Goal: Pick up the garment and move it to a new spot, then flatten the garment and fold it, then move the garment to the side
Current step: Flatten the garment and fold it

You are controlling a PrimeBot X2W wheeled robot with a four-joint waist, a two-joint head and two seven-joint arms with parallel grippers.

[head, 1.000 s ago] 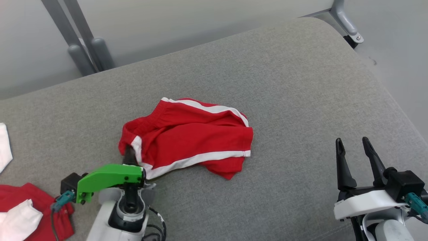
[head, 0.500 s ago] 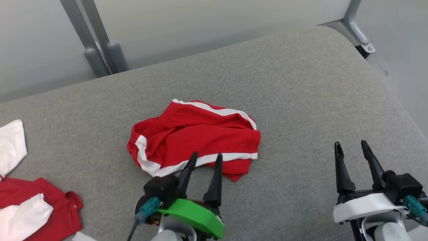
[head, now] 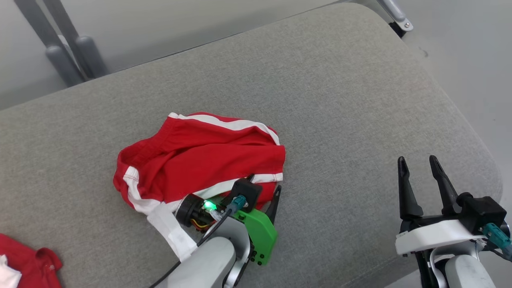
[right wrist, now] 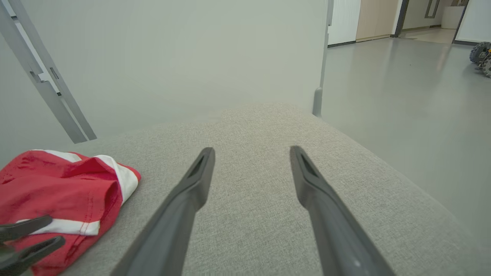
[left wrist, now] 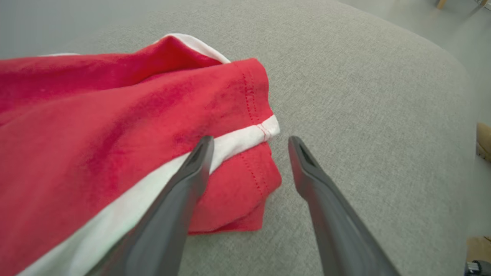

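Swung round to the near corner of the shorts [head: 200,160], left gripper [left wrist: 250,140] gapes wide at the hem (right gripper [head: 417,159], equally wide, idles); crumpled on the cushion [head: 340,100], they await flattening and folding.

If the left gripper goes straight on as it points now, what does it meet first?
Most likely the red shorts: their white-striped corner lies just ahead of the open left gripper. Depth is unclear.

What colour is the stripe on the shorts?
White stripe on red shorts; the left wrist view shows it best.
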